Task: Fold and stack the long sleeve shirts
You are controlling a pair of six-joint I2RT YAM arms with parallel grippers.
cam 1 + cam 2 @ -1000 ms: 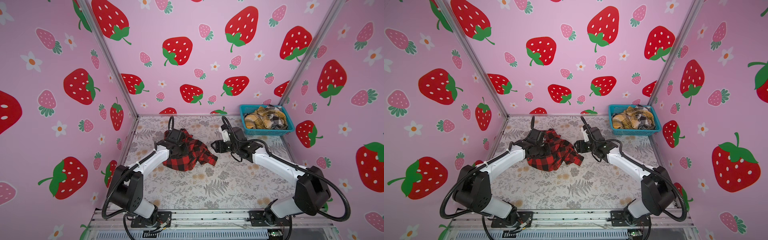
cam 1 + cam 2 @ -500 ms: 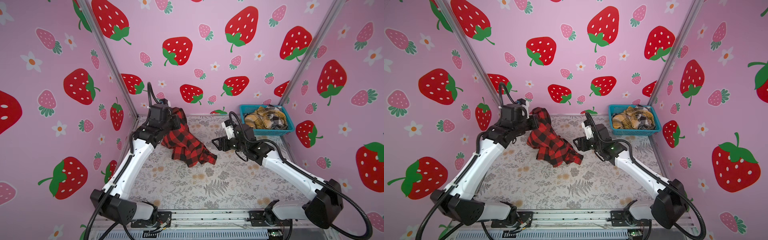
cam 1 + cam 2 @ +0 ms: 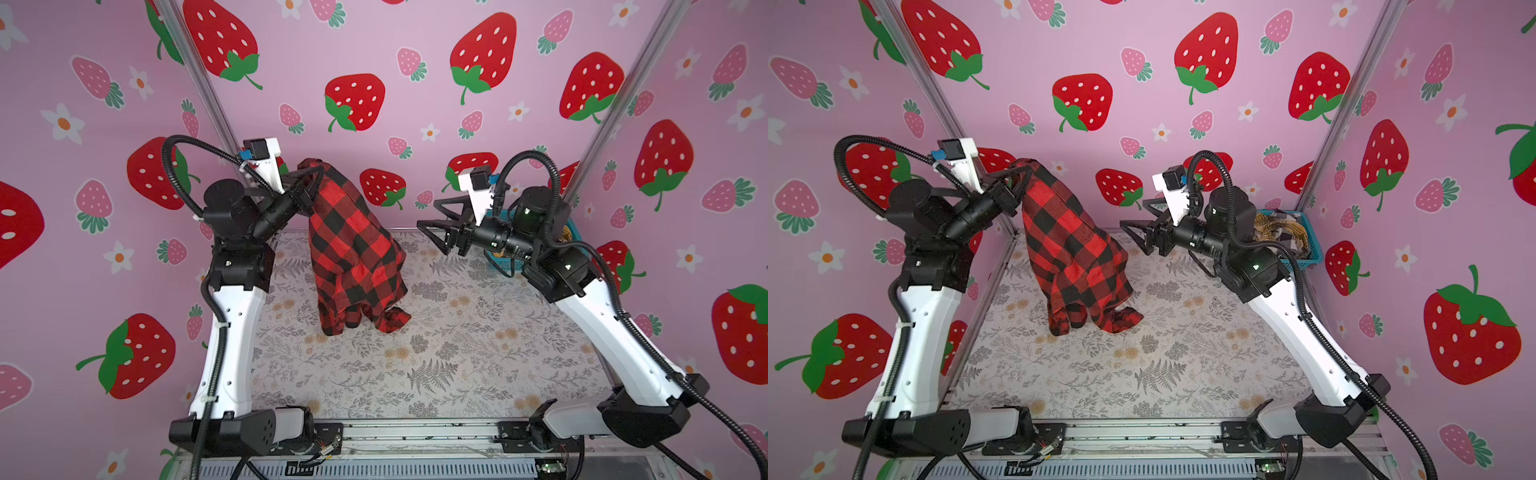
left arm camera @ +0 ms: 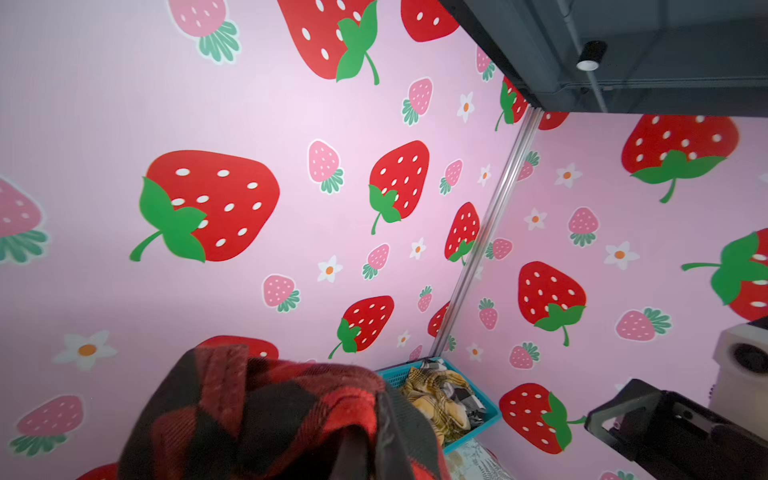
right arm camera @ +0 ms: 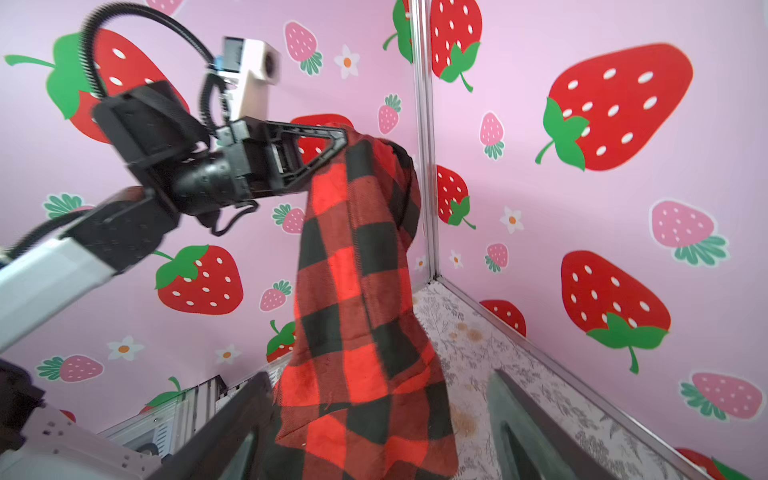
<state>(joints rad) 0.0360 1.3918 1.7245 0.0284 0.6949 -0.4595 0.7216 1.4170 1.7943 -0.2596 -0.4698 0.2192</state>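
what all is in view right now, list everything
shirt: one, red and black check, hanging from the left tool, lower end bunched on the table
basket: one, teal, back right corner of the table
crumpled clothes: a pile, yellow plaid and dark, in the basket; count unclear
table: one, grey leaf-print cover
walls: three, pink with strawberries and flowers
arms: two, white and black, left and right
left tool: black, raised, shut on the shirt's top
right tool: black, open, facing the shirt, not touching it
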